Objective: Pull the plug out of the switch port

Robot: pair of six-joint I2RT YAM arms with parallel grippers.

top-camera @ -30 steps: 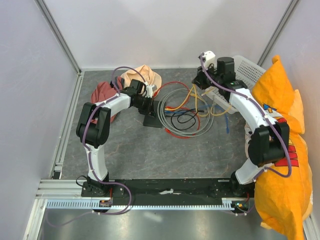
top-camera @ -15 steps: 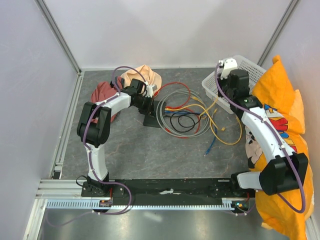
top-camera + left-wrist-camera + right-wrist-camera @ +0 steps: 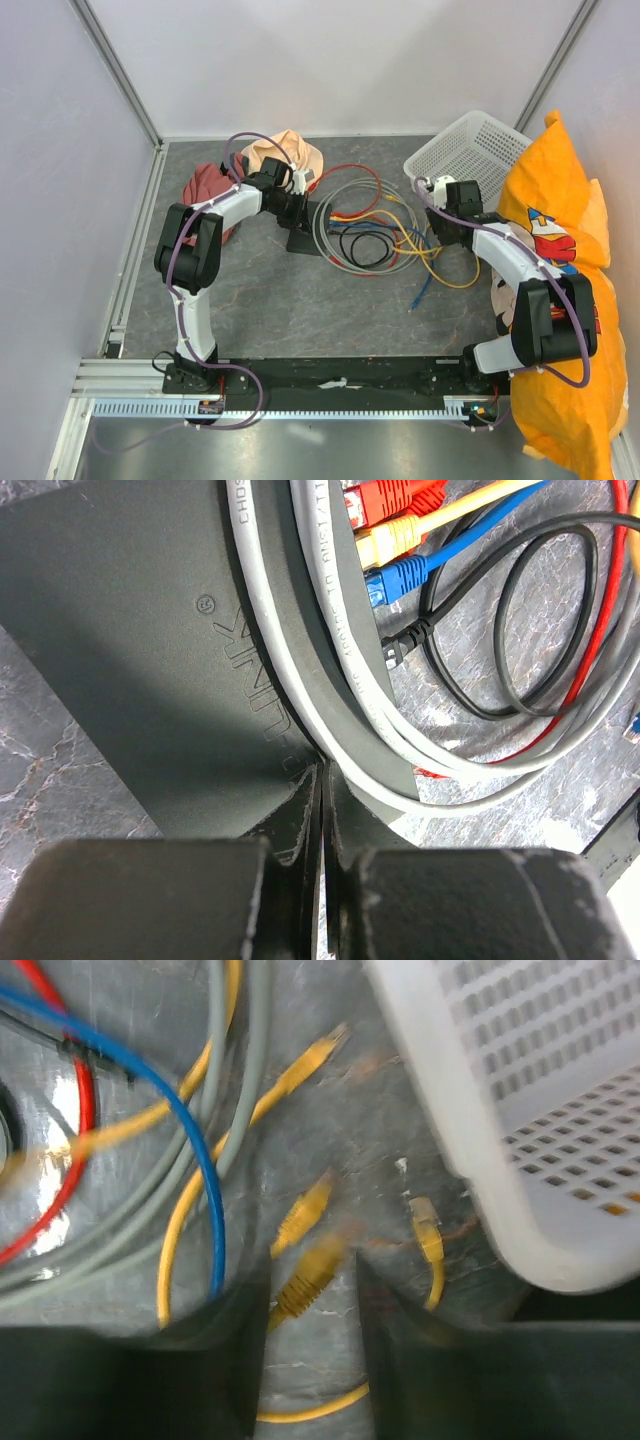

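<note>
The switch point(image 3: 305, 243) is a flat black box at the left edge of the cable coil; in the left wrist view its matte top point(image 3: 130, 650) fills the left half. Red point(image 3: 395, 498), yellow point(image 3: 392, 542), blue point(image 3: 400, 578) and black point(image 3: 400, 645) plugs sit in its ports, and grey cables point(image 3: 300, 630) lie across it. My left gripper point(image 3: 298, 222) point(image 3: 325, 810) is shut, with its tips against the switch. My right gripper point(image 3: 433, 222) point(image 3: 312, 1310) is open, low over the floor, with a loose yellow plug point(image 3: 305, 1280) between its fingers.
A white basket point(image 3: 465, 160) point(image 3: 500, 1110) stands close behind the right gripper. An orange pillow point(image 3: 560, 300) fills the right side. A peach hat point(image 3: 285, 152) and a red-brown hat point(image 3: 205, 185) lie behind the left arm. Loose yellow and blue cable ends point(image 3: 425, 285) trail front right.
My right arm rose from the coil by the basket, then came down toward the front onto the loose yellow cables. Yellow and blue cable ends spread out to the front right. The left arm has not moved.
</note>
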